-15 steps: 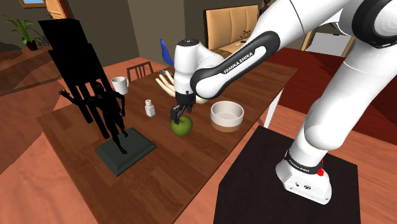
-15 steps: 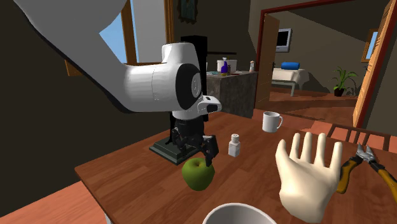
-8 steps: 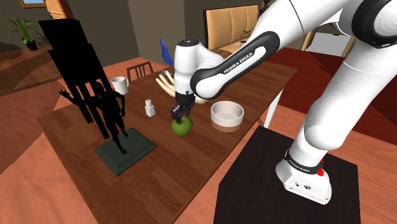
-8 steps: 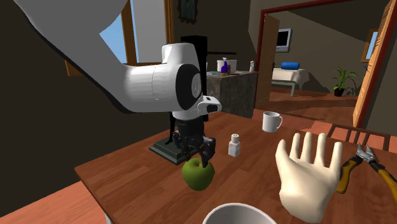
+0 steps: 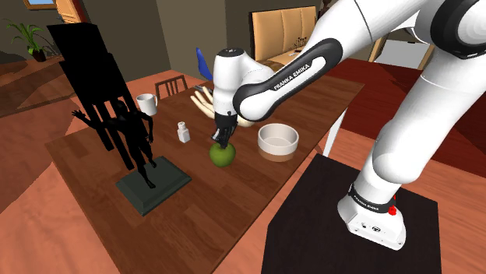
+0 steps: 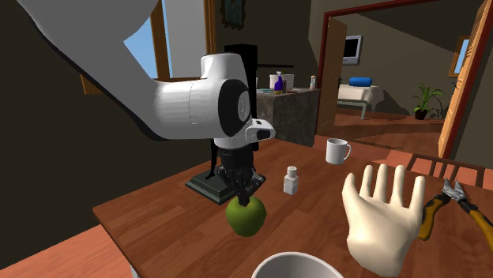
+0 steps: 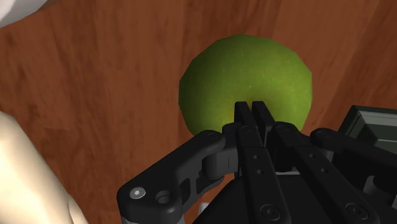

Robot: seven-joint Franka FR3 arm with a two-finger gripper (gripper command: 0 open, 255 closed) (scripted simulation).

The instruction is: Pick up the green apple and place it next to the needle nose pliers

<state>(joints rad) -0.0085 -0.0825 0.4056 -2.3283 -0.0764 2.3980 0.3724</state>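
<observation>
gripper (image 7: 252, 107) is squeezed completely closed, 2 fingers meeting right on top of the green apple (image 7: 248, 67), not gripping anything

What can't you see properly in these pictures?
- Green apple: in the wrist view the shut gripper covers its top, so it is impossible to tell whether a stem is pinched.
- Needle nose pliers: the second exterior view's right edge cuts off one handle.
- White bowl: the second exterior view's bottom edge cuts off most of it.
</observation>
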